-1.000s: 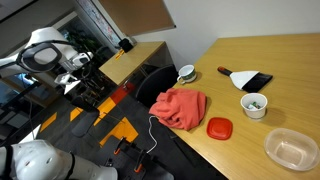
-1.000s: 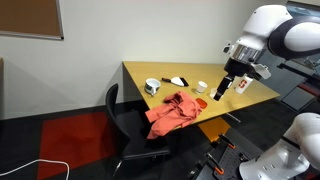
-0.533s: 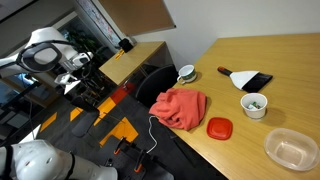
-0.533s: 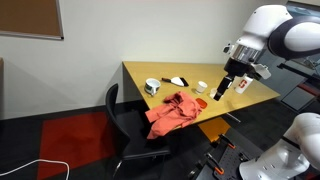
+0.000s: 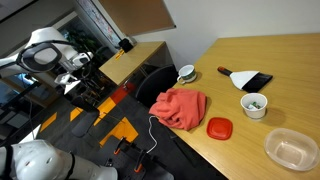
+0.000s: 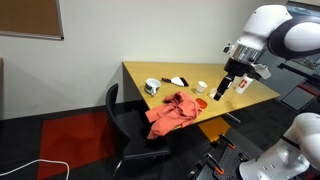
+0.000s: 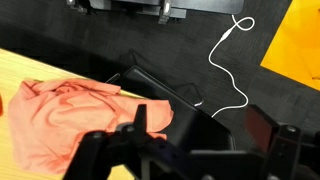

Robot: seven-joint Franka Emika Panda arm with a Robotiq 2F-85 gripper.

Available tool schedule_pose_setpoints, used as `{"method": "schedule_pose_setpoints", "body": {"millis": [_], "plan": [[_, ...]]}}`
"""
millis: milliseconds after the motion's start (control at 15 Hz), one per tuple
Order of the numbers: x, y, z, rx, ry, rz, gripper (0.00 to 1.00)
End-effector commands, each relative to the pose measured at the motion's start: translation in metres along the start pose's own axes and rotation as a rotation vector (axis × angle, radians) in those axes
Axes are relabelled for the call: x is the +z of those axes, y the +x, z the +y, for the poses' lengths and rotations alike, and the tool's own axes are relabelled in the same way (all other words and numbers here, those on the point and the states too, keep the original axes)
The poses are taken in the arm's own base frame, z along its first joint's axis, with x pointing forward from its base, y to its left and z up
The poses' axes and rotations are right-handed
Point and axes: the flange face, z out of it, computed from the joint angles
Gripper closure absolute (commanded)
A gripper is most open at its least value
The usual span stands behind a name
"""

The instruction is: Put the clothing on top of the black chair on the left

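Observation:
The clothing is a salmon-red cloth (image 5: 182, 107), crumpled at the edge of the wooden table (image 5: 270, 55) and hanging a little over it; it also shows in an exterior view (image 6: 172, 113) and in the wrist view (image 7: 60, 115). The black chair (image 5: 152, 85) stands pushed against that table edge, right beside the cloth, and shows in an exterior view (image 6: 125, 122) and under the gripper in the wrist view (image 7: 190, 110). My gripper (image 6: 222, 90) hangs above the black chair, apart from the cloth. In the wrist view the gripper (image 7: 203, 125) is open and empty.
On the table are a white mug (image 5: 186, 72), a black dustpan (image 5: 250, 79), a white cup (image 5: 255, 104), a red lid (image 5: 219, 127) and a clear plastic tub (image 5: 290, 148). A white cable (image 7: 230, 60) lies on the dark floor.

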Motion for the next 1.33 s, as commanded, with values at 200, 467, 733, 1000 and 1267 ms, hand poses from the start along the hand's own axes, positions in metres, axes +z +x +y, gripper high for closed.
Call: {"method": "schedule_pose_setpoints", "body": {"millis": [200, 467, 733, 1000, 1267], "plan": [[0.001, 0.012, 0.018, 0.046, -0.026, 0.035, 0.00], [0.010, 0.043, 0.077, 0.098, -0.087, 0.169, 0.00], [0.042, 0.075, 0.118, 0.219, -0.068, 0.200, 0.00], [0.048, 0.070, 0.119, 0.203, -0.076, 0.181, 0.00], [0.049, 0.075, 0.122, 0.208, -0.075, 0.182, 0.00]]}}
